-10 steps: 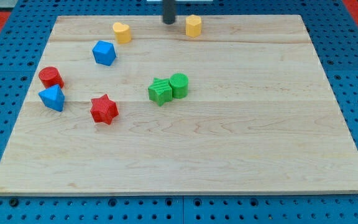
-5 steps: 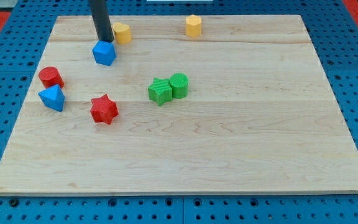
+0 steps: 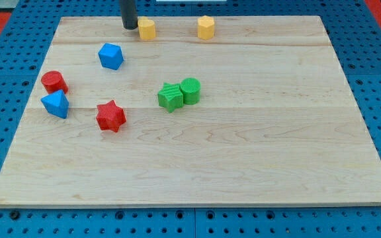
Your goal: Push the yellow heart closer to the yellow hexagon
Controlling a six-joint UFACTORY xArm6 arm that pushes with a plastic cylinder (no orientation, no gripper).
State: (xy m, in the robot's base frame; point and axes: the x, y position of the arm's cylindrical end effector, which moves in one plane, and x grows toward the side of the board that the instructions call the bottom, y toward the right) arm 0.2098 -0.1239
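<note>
The yellow heart (image 3: 147,29) lies near the view's top edge of the wooden board (image 3: 243,158), left of centre. The yellow hexagon (image 3: 206,27) stands to its right, about a block and a half's gap away. My tip (image 3: 130,26) is a dark rod standing just left of the yellow heart, touching or nearly touching its left side.
A blue cube (image 3: 111,55) lies below and left of the heart. A red cylinder (image 3: 53,82), a blue pointed block (image 3: 55,104) and a red star (image 3: 110,116) sit at the left. A green star (image 3: 170,97) and green cylinder (image 3: 190,89) touch mid-board.
My tip swung from near the hexagon to the heart's left, then moved right. The yellow heart has slid right, closer to the yellow hexagon. Other blocks have not moved.
</note>
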